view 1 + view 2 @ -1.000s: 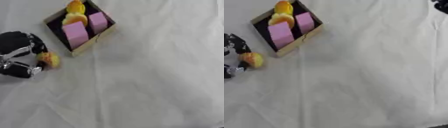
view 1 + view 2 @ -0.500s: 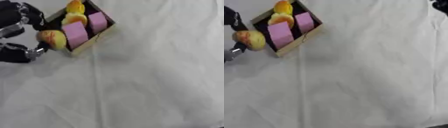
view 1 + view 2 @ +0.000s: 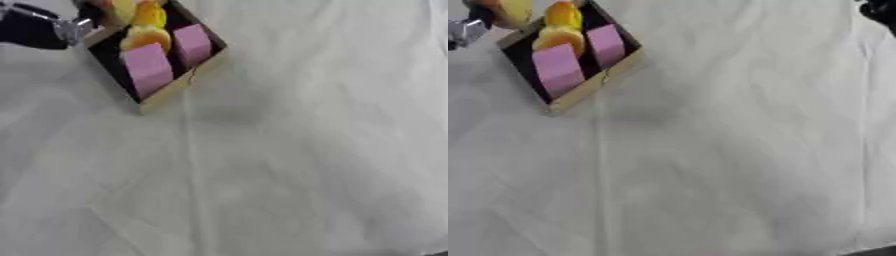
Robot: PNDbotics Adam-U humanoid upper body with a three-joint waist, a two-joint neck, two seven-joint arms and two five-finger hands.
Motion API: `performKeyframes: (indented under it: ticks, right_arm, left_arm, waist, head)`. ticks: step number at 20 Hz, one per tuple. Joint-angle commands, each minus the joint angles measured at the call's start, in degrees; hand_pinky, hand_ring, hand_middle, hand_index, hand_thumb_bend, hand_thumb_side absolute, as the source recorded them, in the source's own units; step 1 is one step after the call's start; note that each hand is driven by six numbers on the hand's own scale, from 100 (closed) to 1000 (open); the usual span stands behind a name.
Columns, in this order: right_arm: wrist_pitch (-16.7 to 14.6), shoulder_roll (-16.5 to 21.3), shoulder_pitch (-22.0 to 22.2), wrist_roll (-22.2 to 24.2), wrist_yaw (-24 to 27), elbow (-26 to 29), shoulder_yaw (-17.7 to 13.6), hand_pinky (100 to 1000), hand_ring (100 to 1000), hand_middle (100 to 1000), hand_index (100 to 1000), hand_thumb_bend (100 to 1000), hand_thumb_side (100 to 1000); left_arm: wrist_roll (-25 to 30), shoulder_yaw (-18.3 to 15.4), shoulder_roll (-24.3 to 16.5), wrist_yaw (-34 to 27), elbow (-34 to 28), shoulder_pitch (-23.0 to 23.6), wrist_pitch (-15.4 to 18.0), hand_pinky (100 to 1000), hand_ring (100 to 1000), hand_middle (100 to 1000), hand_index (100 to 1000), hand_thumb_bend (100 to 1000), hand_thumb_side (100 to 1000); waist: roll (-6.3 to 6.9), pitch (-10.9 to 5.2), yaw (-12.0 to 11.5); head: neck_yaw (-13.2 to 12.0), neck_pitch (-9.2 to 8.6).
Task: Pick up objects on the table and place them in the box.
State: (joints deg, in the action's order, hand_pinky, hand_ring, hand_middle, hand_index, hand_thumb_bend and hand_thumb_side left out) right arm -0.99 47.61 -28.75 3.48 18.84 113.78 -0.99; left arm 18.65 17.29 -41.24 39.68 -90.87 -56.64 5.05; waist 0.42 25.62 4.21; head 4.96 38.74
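Because the box (image 3: 179, 82) sits at the table's (image 3: 289, 165) far left, the left hand (image 3: 39, 31) hovers at its rim, seemingly clamped on a yellow-orange fruit (image 3: 507, 11) for dropping inside.

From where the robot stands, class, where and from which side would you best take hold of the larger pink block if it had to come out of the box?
Probably from above, pinching the larger pink block across its two long faces. It stands close to the box wall at its near end and an orange item at its far end, so only its top and long sides look reachable; the smaller pink block sits beside it.

Box (image 3: 597, 79) with pink blocks (image 3: 556, 67)
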Motion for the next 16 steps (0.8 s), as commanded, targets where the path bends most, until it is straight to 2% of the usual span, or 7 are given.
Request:
performKeyframes:
  ticks: [1,7,11,16]
  right_arm:
    - [0.0,1.4,-0.8,0.2,0.4,0.8,-0.5,1000,987,664,793,100,461]
    - [0.1,1.1,-1.2,0.5,0.4,0.8,-0.4,1000,986,663,793,100,460]
    - [0.1,1.0,-1.2,0.4,0.4,0.8,-0.5,1000,987,662,793,100,461]
    - [0.3,0.7,-1.2,0.4,0.4,0.8,-0.6,1000,987,661,793,100,461]
  left_arm:
    - [-3.4,-1.7,1.6,3.1,6.9,-2.4,1.9,673,568,507,509,100,194]
    - [-7.8,-1.9,4.8,7.7,15.6,-4.2,5.5,676,575,516,516,100,182]
    - [-8.9,-2.0,5.7,10.2,19.4,-3.8,6.3,676,576,519,518,100,191]
    - [-8.7,-2.2,6.9,10.2,23.2,-3.3,7.2,682,585,536,545,100,197]
  waist:
    - [0.04,-2.93,0.1]
    - [-0.02,-2.62,0.5]
    - [0.05,-2.43,0.7]
    - [0.01,-2.35,0.8]
  head:
    - [0.1,-0.70]
    - [-0.3,-1.06]
    - [-0.3,-1.24]
    - [-0.2,-1.25]
